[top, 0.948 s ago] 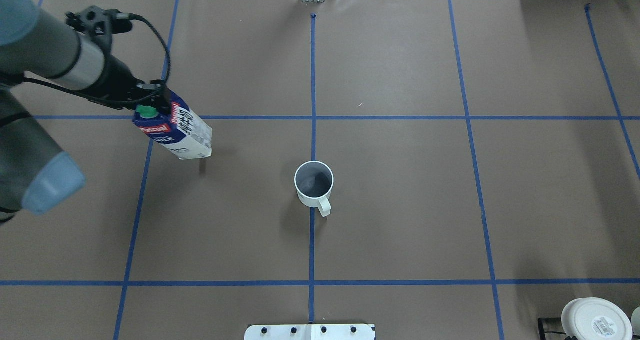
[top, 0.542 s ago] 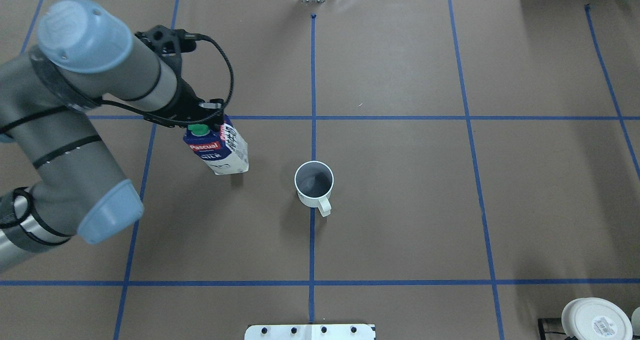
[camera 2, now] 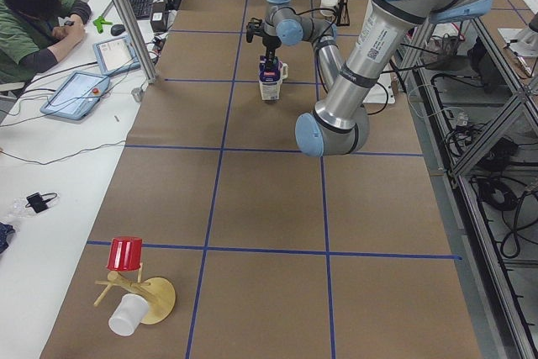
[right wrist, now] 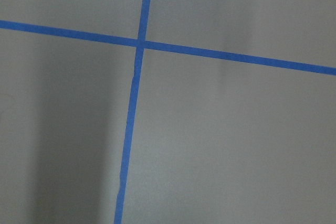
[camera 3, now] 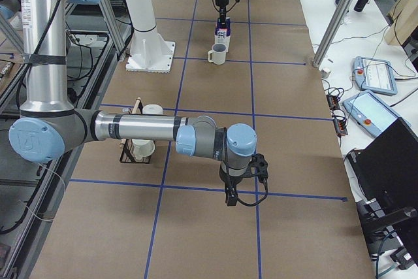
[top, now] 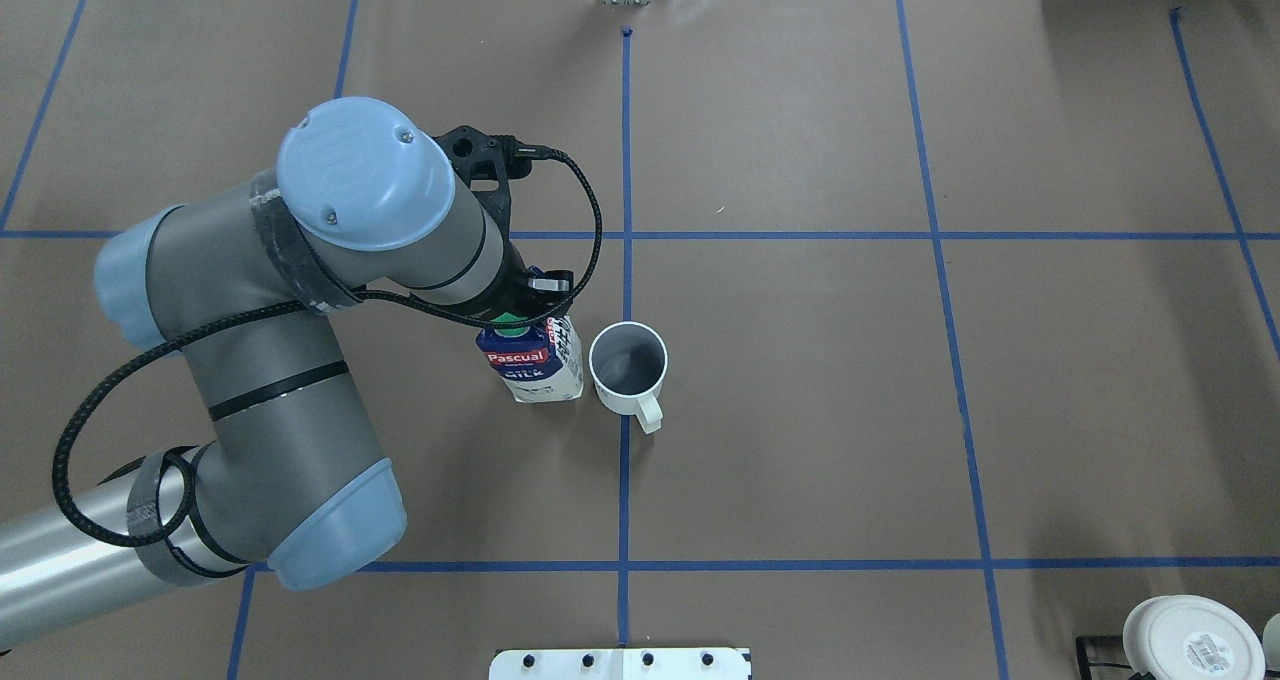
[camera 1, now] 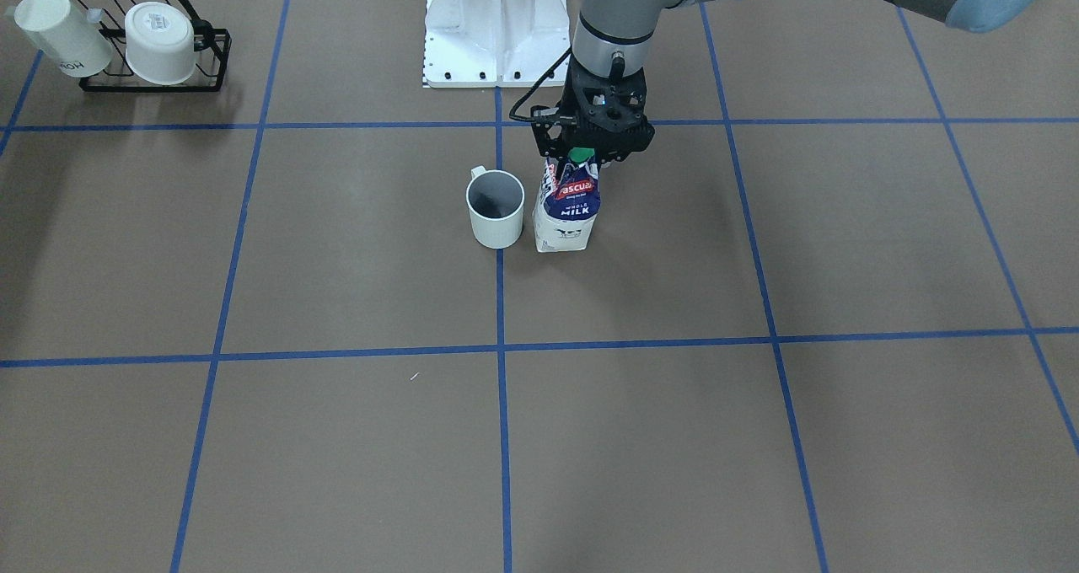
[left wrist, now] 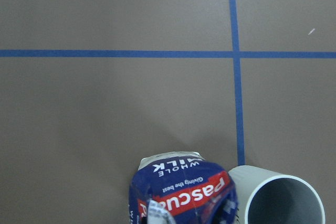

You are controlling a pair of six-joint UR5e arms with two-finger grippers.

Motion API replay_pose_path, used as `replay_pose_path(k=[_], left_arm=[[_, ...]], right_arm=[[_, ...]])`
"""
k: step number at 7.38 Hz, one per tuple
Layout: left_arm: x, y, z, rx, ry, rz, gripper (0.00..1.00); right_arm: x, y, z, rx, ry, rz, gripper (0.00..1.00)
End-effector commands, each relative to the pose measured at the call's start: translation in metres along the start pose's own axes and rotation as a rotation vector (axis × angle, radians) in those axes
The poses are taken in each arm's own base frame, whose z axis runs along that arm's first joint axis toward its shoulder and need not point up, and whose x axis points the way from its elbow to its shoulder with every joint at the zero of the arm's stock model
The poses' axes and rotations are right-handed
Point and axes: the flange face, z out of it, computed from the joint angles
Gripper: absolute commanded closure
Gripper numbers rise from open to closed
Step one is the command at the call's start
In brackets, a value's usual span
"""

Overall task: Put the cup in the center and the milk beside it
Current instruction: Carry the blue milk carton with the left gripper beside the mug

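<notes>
Pascual whole-milk carton (camera 1: 566,211) | standing upright just beside the mug (camera 1: 496,209), mid brown board (camera 1: 674,261), far from every edge | left gripper (camera 1: 578,162) clamping its top | step: probably setting down | next: releasing, lifting straight clear | right gripper (camera 3: 231,199): empty, open or closed unreadable

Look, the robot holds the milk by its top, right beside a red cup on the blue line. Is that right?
No: the cup beside the milk is white, not red, as the overhead exterior view shows. Everything else is right.

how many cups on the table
5: the cup beside the milk, two white cups on the black rack, a red cup and a white cup on the wooden stand. Others may be hidden.
</notes>
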Motion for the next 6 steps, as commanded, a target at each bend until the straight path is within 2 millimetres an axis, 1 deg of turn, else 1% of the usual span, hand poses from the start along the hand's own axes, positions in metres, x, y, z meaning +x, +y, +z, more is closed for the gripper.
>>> replay_pose_path(k=[1, 2, 3, 4, 5, 6], left_arm=[[0.002, 0.002, 0.003, -0.004, -0.002, 0.006, 0.88], [0.001, 0.002, 0.004, -0.001, -0.005, 0.006, 0.62], [0.004, 0.008, 0.01, 0.033, -0.024, 0.018, 0.13], [0.009, 0.013, 0.015, 0.053, -0.035, 0.03, 0.03], [0.009, 0.014, 0.013, 0.053, -0.032, 0.034, 0.02], [0.007, 0.016, 0.004, 0.057, -0.019, 0.046, 0.02]], right_arm=[[0.0, 0.0, 0.0, 0.0, 0.0, 0.0, 0.0], [0.0, 0.0, 0.0, 0.0, 0.0, 0.0, 0.0], [0.0, 0.0, 0.0, 0.001, 0.0, -0.001, 0.0], [0.0, 0.0, 0.0, 0.001, 0.0, -0.001, 0.0], [0.0, 0.0, 0.0, 0.001, 0.0, -0.001, 0.0], [0.0, 0.0, 0.0, 0.001, 0.0, -0.001, 0.0]])
